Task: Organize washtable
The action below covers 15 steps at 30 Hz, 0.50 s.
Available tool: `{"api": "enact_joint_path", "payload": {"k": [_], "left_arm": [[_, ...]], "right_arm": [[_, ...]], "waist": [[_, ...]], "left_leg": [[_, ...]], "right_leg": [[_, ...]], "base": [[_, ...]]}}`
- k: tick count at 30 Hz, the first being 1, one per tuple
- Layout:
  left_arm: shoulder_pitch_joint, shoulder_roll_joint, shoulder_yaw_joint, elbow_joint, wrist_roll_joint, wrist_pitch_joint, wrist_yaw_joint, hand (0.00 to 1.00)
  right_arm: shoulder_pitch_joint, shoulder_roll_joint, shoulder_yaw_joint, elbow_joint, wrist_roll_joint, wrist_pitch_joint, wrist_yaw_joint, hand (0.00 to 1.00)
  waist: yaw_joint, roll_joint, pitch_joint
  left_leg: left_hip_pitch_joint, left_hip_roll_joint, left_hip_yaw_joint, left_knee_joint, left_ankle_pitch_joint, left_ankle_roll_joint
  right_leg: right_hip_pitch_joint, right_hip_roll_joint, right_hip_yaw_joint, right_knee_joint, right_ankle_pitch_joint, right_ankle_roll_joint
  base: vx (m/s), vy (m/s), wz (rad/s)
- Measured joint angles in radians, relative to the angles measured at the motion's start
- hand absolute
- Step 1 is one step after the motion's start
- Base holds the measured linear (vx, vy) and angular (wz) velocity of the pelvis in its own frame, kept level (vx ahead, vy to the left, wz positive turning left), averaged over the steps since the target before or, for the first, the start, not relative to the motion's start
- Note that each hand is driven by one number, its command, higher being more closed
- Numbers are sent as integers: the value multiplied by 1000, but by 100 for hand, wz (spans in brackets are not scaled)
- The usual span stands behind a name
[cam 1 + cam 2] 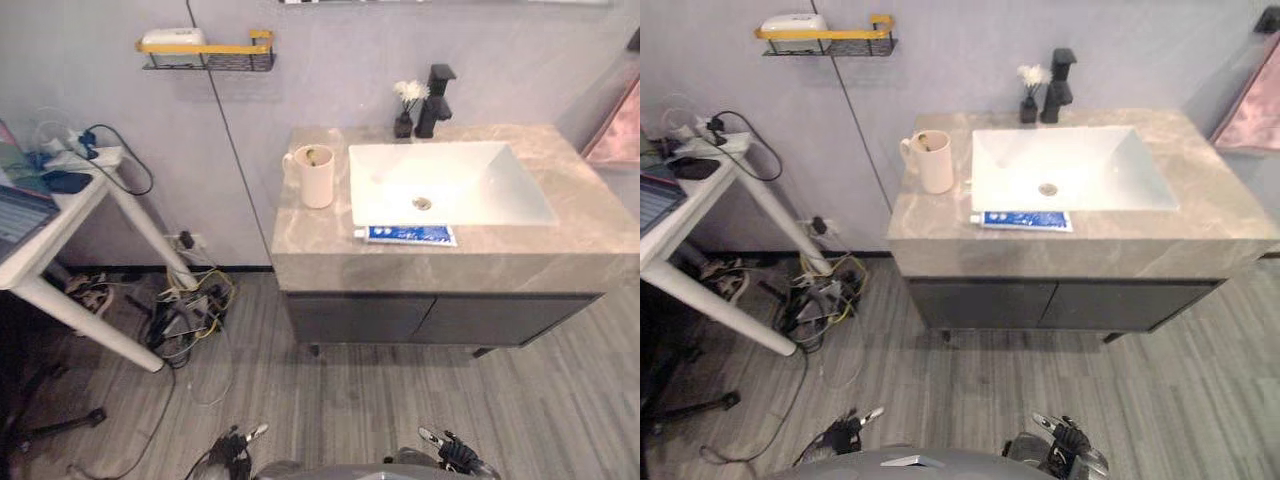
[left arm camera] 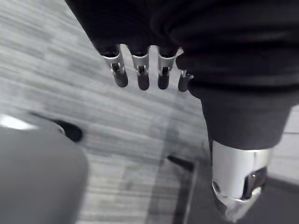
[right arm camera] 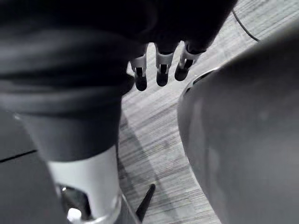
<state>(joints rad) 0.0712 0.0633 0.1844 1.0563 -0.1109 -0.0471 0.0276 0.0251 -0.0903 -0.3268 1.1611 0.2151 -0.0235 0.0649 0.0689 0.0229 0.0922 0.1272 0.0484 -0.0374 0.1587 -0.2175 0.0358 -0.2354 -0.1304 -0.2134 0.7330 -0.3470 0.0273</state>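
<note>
The washtable [image 1: 320, 250] has a beige stone top with a white sink [image 1: 450, 185] set into it. A cream mug [image 1: 316, 176] with something in it stands left of the sink. A blue toothpaste tube [image 1: 408, 235] lies flat along the sink's front rim. Behind the sink are a black tap [image 1: 435, 100] and a small dark vase of white flowers [image 1: 405, 108]. My left hand [image 1: 235, 445] and right hand [image 1: 455, 452] hang well above the floor, far from the counter. Both are open and hold nothing, with fingers [image 2: 142, 74] and fingers [image 3: 161, 70] straight.
A wire wall rack with a yellow rail [image 1: 205, 50] holds a white item, up left of the counter. A white desk [image 1: 60, 250] with a laptop and cables stands at the left, over a tangle of cables [image 1: 190, 310] on the floor. A pink towel [image 1: 615, 135] hangs at the right.
</note>
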Motion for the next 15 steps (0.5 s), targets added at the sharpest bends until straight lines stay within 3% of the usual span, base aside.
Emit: {"api": "enact_joint_path", "payload": {"k": [1, 2, 3, 4, 5, 8, 11, 14, 15], "left_arm": [[0, -2, -4, 0, 0, -2, 0, 0], [0, 0, -18, 0, 0, -4, -5, 0], [0, 1, -12, 0, -5, -4, -8, 0], [-7, -1, 4, 5, -7, -5, -10, 0], [-23, -23, 27, 34, 2, -3, -15, 0], [-33, -34, 67, 44, 12, 1, -16, 0], [-29, -42, 92, 45, 13, 4, -16, 0], [-24, -30, 94, 47, 11, 5, -16, 0], [-23, -26, 102, 43, 7, 5, -17, 0]], "right_arm": [[0, 3, 0, -11, 0, 0, 0, 0], [2, 13, -5, -25, 0, 1, -1, 0], [5, 19, -9, -25, 0, 1, -2, 0], [7, 30, -32, -24, 1, 2, -3, 0], [-8, 18, -55, -25, -1, 2, -7, 0], [-7, 20, -84, -21, 1, 7, -7, 0], [-3, 19, -86, -14, -2, 8, -6, 0], [1, 21, -64, 15, -4, 8, -4, 0], [-1, 21, -46, 17, -3, 6, -4, 0]], "waist": [[-7, -1, 0], [-14, -16, 9], [-16, -29, 7], [-19, -48, 10], [-9, -8, 25], [-29, -9, 31], [-32, 4, 21], [-28, -3, 7], [-24, -2, 7]], "left_leg": [[5, 16, 0, 0, 0, -1], [24, 36, 6, 1, -6, -11], [27, 38, 6, 4, -16, -29], [46, 50, 1, 4, -48, -81], [53, 94, 0, 5, -56, -96], [62, 106, -55, 6, -2, -127], [55, 151, -110, 43, 6, -139], [-22, 183, -183, 222, 26, -173], [-81, 185, -192, 363, 53, -214]], "right_leg": [[-16, 0, 6, -55, 11, 17], [-36, -14, 38, -260, 102, 40], [-34, -20, 56, -360, 160, 42], [-24, -26, 63, -441, 332, 54], [-20, 21, 56, -420, 313, 37], [-23, 18, 35, -353, 235, 23], [23, 37, -40, -342, 179, 3], [125, 76, -118, -413, 158, -14], [169, 92, -132, -448, 158, -23]], "base": [[238, -266, 2], [150, -229, -3], [93, -283, -3], [93, -291, -19], [115, -281, -21], [158, -211, 17], [194, -192, 64], [169, -158, 68], [114, -92, 23]]}}
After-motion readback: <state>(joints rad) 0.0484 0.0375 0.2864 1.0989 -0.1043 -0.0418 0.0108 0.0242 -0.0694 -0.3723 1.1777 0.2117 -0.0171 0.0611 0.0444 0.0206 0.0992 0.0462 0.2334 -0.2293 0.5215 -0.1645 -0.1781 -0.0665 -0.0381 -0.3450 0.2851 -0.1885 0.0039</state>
